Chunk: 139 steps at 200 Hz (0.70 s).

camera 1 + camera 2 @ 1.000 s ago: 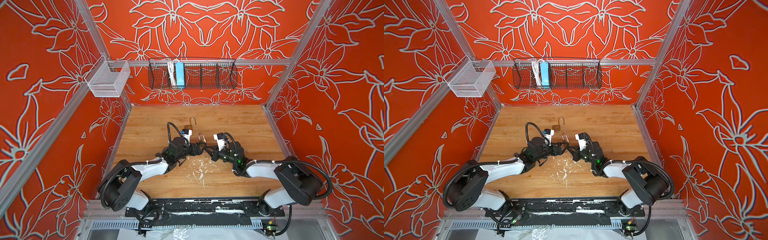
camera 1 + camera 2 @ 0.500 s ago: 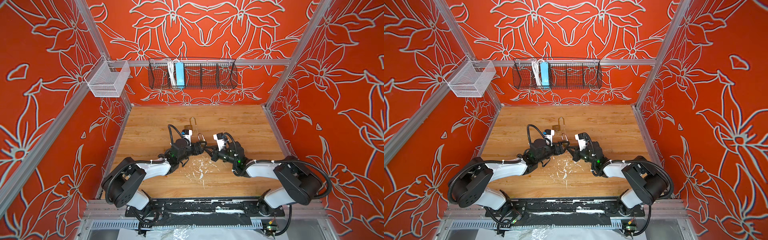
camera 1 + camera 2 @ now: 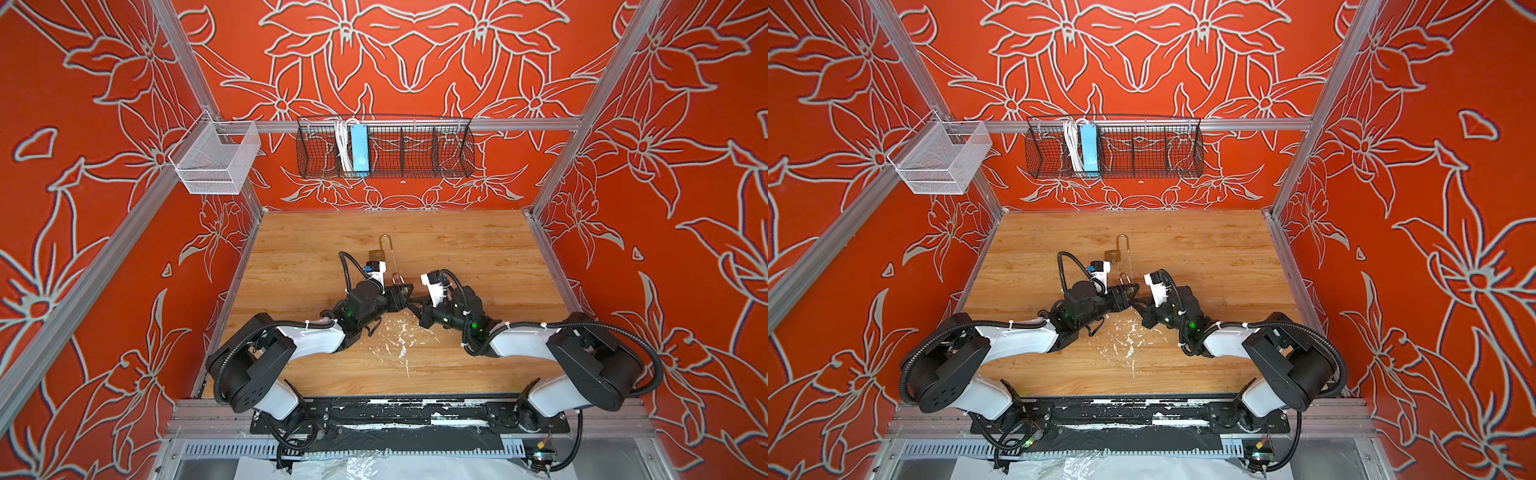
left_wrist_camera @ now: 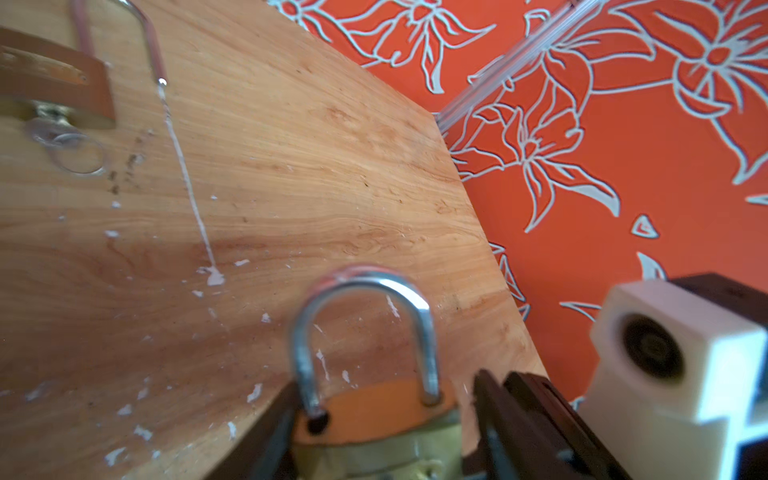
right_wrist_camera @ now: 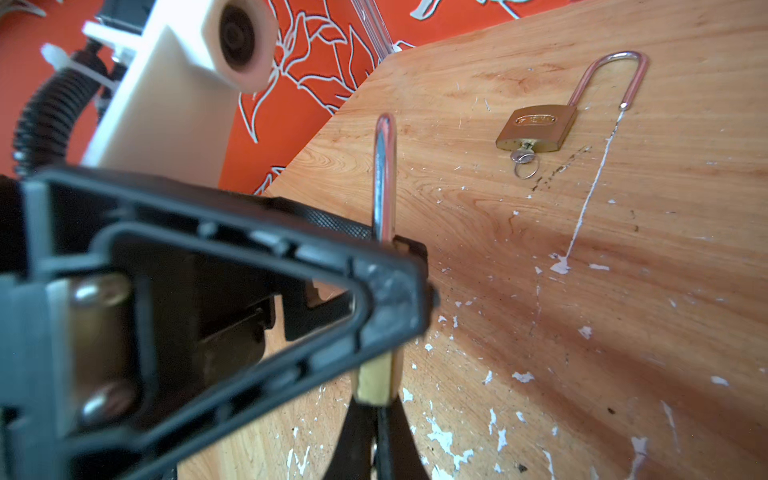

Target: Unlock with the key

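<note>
- wooden table (image 3: 478,257), white paint flecks near front middle
- black wire basket (image 3: 415,149) on back wall; white mesh basket (image 3: 216,162) at rear left corner
- left gripper (image 3: 400,296) at table middle, partly spread, fingers (image 4: 274,440) flanking the small padlock's body; in left wrist view a sliver of wood shows between body and one finger
- right gripper (image 3: 412,304) facing it, pressed together right under that padlock's bottom edge in right wrist view; cannot tell whether anything is pinched there
- long-shackle padlock (image 5: 536,126) flat on the table behind both grippers, apart from them; one shackle end free of the body
- small padlock (image 4: 374,424) between the two grippers, shackle (image 4: 361,328) clear of the fingers, both legs down in the body
- key (image 5: 523,160) with ring, stuck in the bottom of the long-shackle padlock
</note>
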{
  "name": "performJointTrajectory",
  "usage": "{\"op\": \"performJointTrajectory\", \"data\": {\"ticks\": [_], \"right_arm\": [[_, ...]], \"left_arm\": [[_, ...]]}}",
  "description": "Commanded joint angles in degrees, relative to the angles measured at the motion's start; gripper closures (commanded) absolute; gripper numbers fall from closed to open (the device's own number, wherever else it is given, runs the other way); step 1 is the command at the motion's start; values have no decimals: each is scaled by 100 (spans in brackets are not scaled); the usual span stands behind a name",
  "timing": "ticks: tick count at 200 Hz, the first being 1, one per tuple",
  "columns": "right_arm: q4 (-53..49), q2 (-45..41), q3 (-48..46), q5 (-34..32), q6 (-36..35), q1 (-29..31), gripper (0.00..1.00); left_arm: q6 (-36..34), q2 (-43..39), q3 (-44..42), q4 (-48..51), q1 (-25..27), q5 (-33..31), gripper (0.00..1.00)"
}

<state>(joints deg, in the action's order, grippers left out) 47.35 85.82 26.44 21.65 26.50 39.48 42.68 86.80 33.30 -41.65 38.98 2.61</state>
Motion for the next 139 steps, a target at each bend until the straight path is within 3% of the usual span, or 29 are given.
{"op": "performJointTrajectory", "data": {"ticks": [1, 85, 109, 128, 139], "right_arm": [[189, -86, 217, -221, -172, 36, 100], [151, -182, 152, -380, -206, 42, 100], [190, -228, 100, -420, -216, 38, 60], [232, -357, -25, -622, -148, 9, 39], [314, -448, -127, -732, -99, -34, 32]], "left_arm": [[-140, 85, -16, -169, 31, -94, 54], [-258, 56, 116, 137, 31, 2, 87], [-294, -32, 103, 217, 17, -79, 94], [-321, -199, 43, 284, -58, -129, 99], [-319, -355, 20, 389, -154, -123, 100]]}}
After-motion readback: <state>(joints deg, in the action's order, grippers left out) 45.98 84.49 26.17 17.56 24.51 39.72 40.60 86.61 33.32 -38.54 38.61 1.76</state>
